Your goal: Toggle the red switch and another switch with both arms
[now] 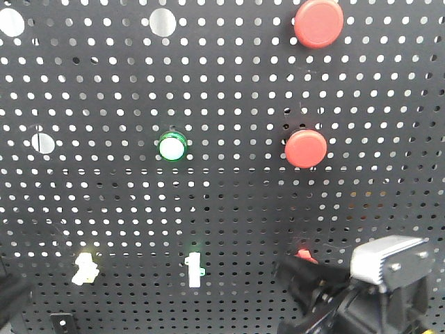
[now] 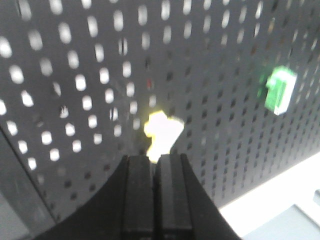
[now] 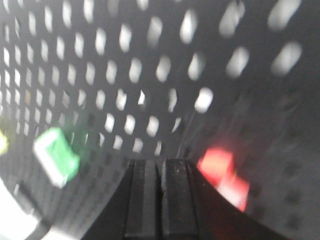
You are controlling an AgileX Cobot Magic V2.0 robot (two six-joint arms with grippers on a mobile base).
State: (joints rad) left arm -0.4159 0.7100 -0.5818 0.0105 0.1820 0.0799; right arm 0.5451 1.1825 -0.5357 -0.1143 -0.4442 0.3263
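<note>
The red switch [image 1: 304, 255] sits low on the right of the black pegboard [image 1: 229, 202], half hidden behind my right gripper [image 1: 285, 268]. In the right wrist view it is a blurred red toggle [image 3: 223, 173] just right of the shut gripper [image 3: 160, 162], with nothing between the fingers. The other switch, a white lever on a pale yellow base [image 1: 83, 268], is low on the left. In the left wrist view this toggle [image 2: 162, 132] stands directly above the shut left gripper [image 2: 155, 159], whose tips reach the lever's lower end.
Two big round red push buttons [image 1: 318, 22] [image 1: 306, 147] and a round green button [image 1: 172, 147] are mounted higher up. A straight white toggle with green base [image 1: 195, 269] sits between the two switches. It also shows in both wrist views [image 2: 280, 90] [image 3: 57, 155].
</note>
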